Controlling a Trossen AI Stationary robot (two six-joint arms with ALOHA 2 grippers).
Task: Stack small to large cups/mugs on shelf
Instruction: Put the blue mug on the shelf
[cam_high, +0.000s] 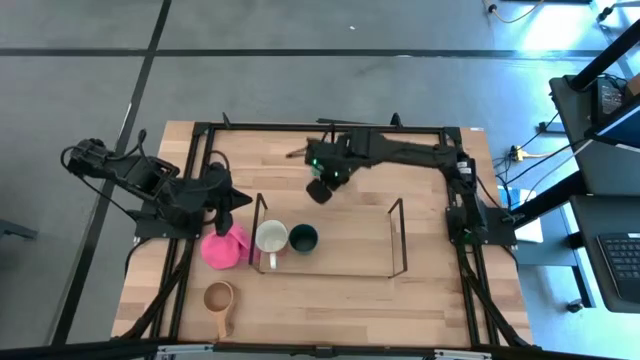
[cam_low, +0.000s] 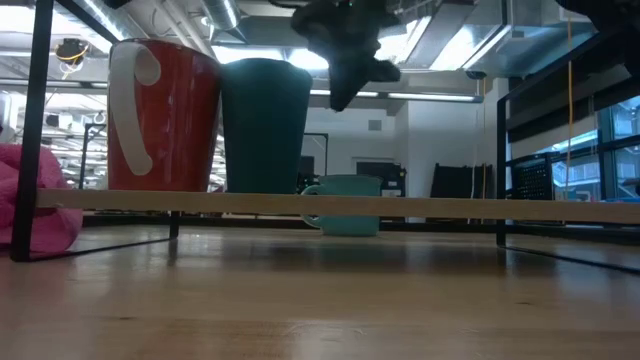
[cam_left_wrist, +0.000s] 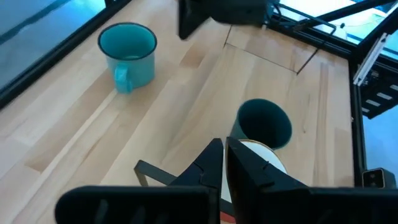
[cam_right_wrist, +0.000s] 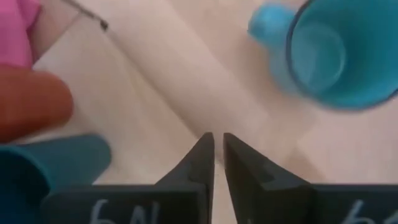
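The wire shelf (cam_high: 398, 238) stands mid-table. On its left end stand the white-rimmed mug (cam_high: 271, 239), reddish-brown with a white handle (cam_low: 160, 115), and beside it the dark green cup (cam_high: 303, 238) (cam_low: 265, 125). The teal mug (cam_left_wrist: 127, 50) stands upright on the table beyond the shelf (cam_low: 345, 205); my right arm hides it in the high view. My right gripper (cam_high: 320, 190) (cam_right_wrist: 217, 140) hovers shut and empty above and beside the teal mug (cam_right_wrist: 336, 56). My left gripper (cam_high: 238, 203) (cam_left_wrist: 224, 146) is shut and empty, over the shelf's left end. The wooden cup (cam_high: 219, 299) lies near the front left.
A pink lumpy item (cam_high: 224, 247) lies just left of the shelf, against its left end frame. The black metal frame (cam_high: 330, 127) edges the table. The right part of the shelf (cam_high: 355, 245) bears nothing.
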